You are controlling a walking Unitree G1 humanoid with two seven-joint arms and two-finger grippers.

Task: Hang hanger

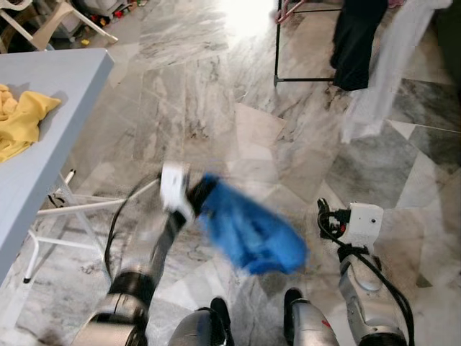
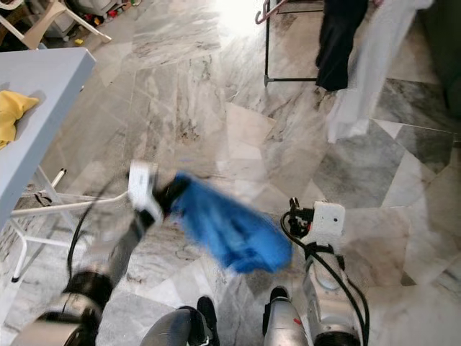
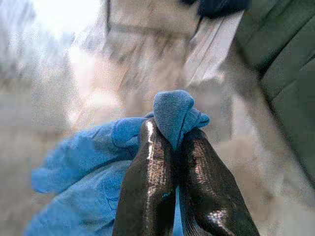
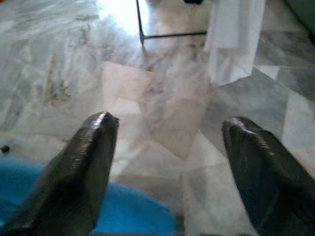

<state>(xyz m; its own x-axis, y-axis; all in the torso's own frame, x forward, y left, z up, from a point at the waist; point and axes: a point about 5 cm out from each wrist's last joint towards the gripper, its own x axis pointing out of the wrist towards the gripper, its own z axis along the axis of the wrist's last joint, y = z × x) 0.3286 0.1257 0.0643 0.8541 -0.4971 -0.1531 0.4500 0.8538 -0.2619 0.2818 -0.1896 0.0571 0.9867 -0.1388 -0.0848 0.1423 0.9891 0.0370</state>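
Grey marble floor (image 1: 216,94) fills most of the frame. Low in the middle, the left gripper (image 3: 172,142) pinches a blue cloth (image 1: 248,231) tight between its closed fingers. At lower right, the right gripper (image 4: 170,147) holds nothing, fingers wide apart. At upper left, a yellow cloth (image 1: 21,119) lies on a grey table (image 1: 65,79). At upper right, clothes hang on a black rack (image 1: 277,50).

I read this as a home: marble floor (image 1: 216,108), clothes rack (image 1: 277,50) with hanging garments (image 1: 356,43), folding table (image 1: 50,122).

Soft blue cloth (image 1: 248,231) (matt, creased) against glossy veined marble floor (image 1: 216,94); the left end effector (image 3: 172,147) gleams black.
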